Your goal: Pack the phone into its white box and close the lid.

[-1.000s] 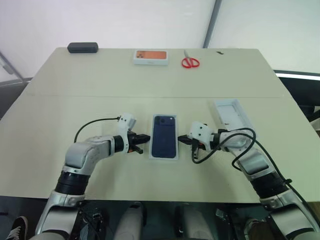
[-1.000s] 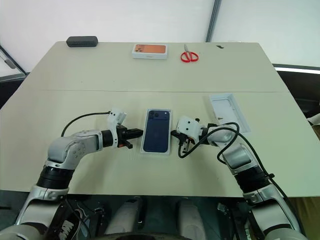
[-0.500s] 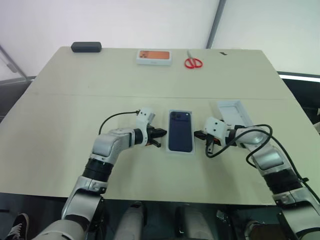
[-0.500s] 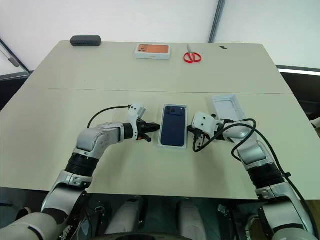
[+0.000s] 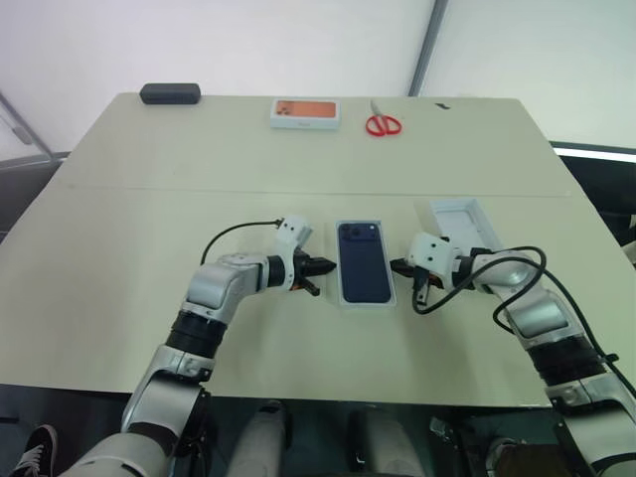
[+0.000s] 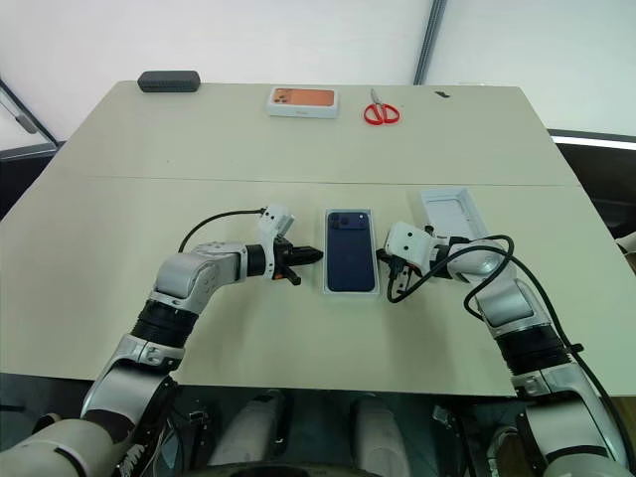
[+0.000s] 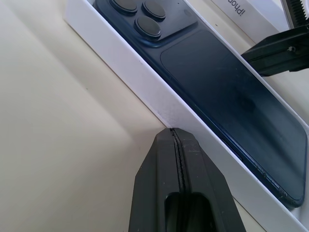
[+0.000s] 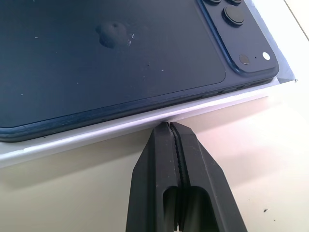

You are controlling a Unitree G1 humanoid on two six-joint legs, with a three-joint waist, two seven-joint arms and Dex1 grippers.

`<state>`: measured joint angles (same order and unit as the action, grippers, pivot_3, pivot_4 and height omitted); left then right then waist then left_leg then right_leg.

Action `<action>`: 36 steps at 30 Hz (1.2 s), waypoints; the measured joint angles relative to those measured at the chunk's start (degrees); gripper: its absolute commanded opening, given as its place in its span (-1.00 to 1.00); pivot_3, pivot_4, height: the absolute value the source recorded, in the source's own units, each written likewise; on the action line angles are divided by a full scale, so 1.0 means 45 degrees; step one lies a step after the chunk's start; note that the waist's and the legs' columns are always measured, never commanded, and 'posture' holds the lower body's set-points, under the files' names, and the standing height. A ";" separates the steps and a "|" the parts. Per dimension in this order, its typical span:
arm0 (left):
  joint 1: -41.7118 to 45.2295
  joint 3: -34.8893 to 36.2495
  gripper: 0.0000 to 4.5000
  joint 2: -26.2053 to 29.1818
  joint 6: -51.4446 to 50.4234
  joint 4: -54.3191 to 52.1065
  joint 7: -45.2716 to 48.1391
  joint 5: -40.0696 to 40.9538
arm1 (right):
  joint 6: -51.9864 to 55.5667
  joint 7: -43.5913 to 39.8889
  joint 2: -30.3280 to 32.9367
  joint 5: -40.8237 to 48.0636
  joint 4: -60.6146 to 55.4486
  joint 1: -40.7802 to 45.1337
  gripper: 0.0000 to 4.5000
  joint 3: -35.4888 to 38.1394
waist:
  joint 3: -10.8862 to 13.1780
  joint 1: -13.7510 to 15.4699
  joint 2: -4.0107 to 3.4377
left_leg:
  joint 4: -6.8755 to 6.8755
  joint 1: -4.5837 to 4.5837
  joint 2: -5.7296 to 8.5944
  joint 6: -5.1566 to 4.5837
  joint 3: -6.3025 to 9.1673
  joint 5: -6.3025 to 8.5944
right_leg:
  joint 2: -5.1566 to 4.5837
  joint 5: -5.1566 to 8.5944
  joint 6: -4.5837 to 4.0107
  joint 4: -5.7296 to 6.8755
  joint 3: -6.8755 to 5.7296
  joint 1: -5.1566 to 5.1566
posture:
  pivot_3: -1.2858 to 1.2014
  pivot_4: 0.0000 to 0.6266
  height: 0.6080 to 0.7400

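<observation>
Left pincer [image 5: 328, 266] closed beside phone [image 5: 364, 275], lengthwise, camera end away.

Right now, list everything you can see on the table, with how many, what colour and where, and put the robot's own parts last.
phone: one, dark navy, lying back-up inside the white box, table centre.
white box: one, white, near the table's front middle, between the two grippers.
lid: one, white, lying open side up, just right of the box and slightly farther back.
box with orange picture: one, white and orange, far edge, middle.
scissors: one pair, red handles, far edge, right of the orange box.
black case: one, black, far left corner.
table: one, beige.
left gripper: one, black fingers shut, tips at the box's left wall.
right gripper: one, black fingers shut, tips at the box's right wall.
</observation>
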<state>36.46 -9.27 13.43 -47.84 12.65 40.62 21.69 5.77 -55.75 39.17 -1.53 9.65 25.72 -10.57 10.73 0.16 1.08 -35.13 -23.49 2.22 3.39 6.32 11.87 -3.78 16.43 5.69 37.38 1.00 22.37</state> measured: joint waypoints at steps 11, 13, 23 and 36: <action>0.0068 0.0085 -1.00 0.0105 0.0419 0.0163 0.0050 -0.0240 | 0.0215 -0.0187 0.0016 0.0078 -0.0177 0.0014 -0.99 0.0008 | 0.0000 -0.0118 -0.0001 | 0.0000 0.0000 -0.0001 0.0000 0.0002 0.0000 | 0.0001 -0.0001 0.0001 0.0007 0.0000 0.0004 | 0.03 -0.52 1.00; 0.0040 0.0148 -1.00 0.0255 0.0420 -0.0010 0.0130 -0.0225 | 0.0662 -0.0291 0.0017 0.0389 -0.0471 0.0017 -0.99 0.0140 | 0.0001 -0.0185 -0.0001 | 0.0001 0.0000 -0.0003 0.0000 0.0003 0.0000 | 0.0001 -0.0001 0.0001 0.0012 0.0003 0.0008 | 0.03 -0.52 1.00; 0.0024 0.1665 0.99 0.0830 0.1881 -0.0311 0.0493 0.0073 | 0.2300 0.0281 0.0297 0.1394 -0.0848 0.0628 1.00 0.1502 | 0.0001 -0.0211 -0.0002 | 0.0000 0.0000 -0.0012 0.0000 -0.0002 0.0000 | 0.0005 -0.0001 -0.0001 0.0020 0.0012 0.0017 | 0.03 -0.52 1.00; -0.1642 0.1651 0.99 0.2463 0.4188 -0.2445 0.4022 0.0892 | 0.7305 0.2445 0.0490 0.2321 -0.0913 0.0938 1.00 0.3080 | 0.0011 -0.0186 -0.0022 | 0.0007 -0.0004 -0.0023 -0.0003 -0.0010 0.0000 | -0.0002 -0.0001 -0.0007 0.0024 0.0027 0.0028 | 0.03 -0.52 1.00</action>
<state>29.07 -1.84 24.51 -29.00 1.65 58.71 25.70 38.64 -44.75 41.38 8.91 5.54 29.95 3.29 10.78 -0.68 0.98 -35.10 -23.51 2.12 3.38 6.28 11.87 -3.79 16.42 5.66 37.49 1.12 22.49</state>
